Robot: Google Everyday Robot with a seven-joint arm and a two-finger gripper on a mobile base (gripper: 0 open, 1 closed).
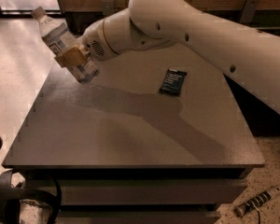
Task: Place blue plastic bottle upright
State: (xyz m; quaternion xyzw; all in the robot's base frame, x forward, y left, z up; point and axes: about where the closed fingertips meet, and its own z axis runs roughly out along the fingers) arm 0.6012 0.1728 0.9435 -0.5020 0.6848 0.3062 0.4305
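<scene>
The blue plastic bottle [60,40] is clear with a ribbed body, a white cap and a pale label band. My gripper [73,57] is shut on its middle and holds it in the air over the far left part of the grey table [130,134]. The bottle is tilted, cap toward the upper left, base toward the table. Its base hangs a little above the surface. My white arm [186,27] reaches in from the right and hides the far middle of the table. The taller slim bottle is hidden.
A small dark packet [172,81] lies flat on the table right of centre. The table's left edge lies just below the bottle, with pale floor [14,69] beyond it. Dark cables and gear sit at the bottom left, and a power strip [256,202] lies on the floor at the bottom right.
</scene>
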